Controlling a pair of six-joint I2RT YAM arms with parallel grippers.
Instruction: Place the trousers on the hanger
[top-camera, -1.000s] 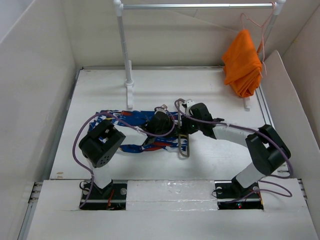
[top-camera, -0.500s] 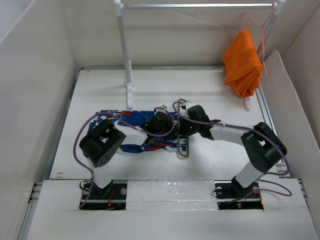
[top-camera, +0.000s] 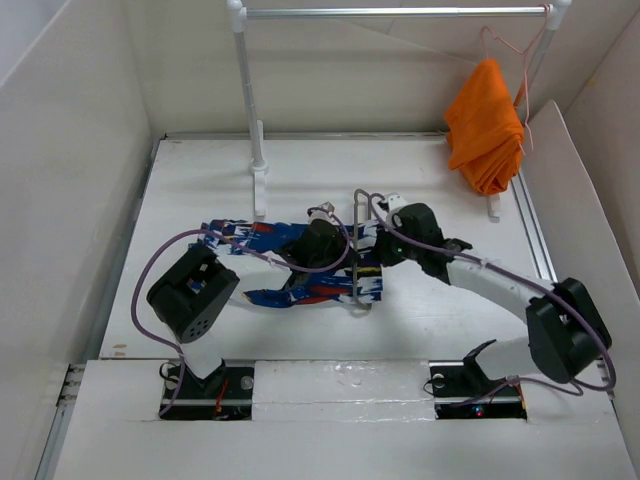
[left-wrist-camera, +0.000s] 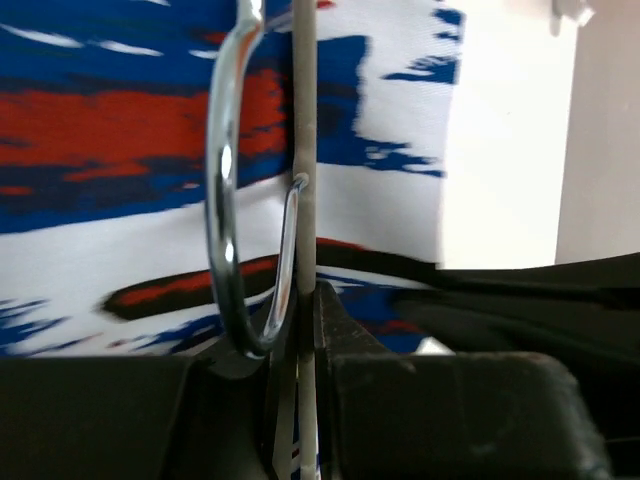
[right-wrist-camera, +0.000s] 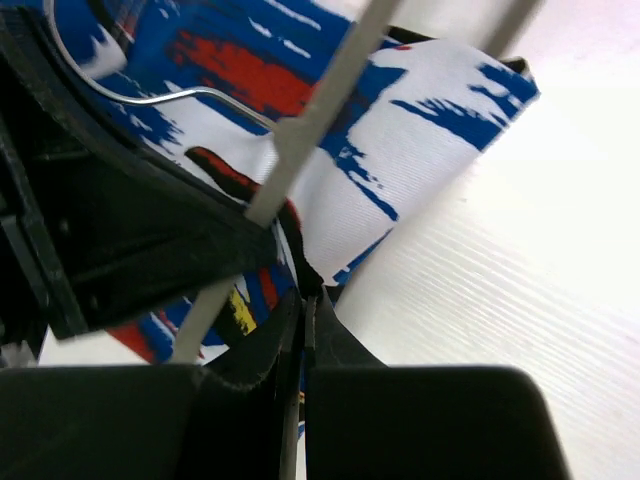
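As the left pincer (left-wrist-camera: 306, 335) clamps the bar of the hanger (left-wrist-camera: 305, 150), the right pincer (right-wrist-camera: 303, 310) is closed tight on a fold of the trousers (right-wrist-camera: 420, 130), which lie stretched across the middle of the desk (top-camera: 200, 180) beneath the hanger.

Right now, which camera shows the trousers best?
Top external: the trousers lie spread across the table, though partly covered. Left wrist shows only a patch behind the hanger; right wrist shows one end, pinched in the right pincer.
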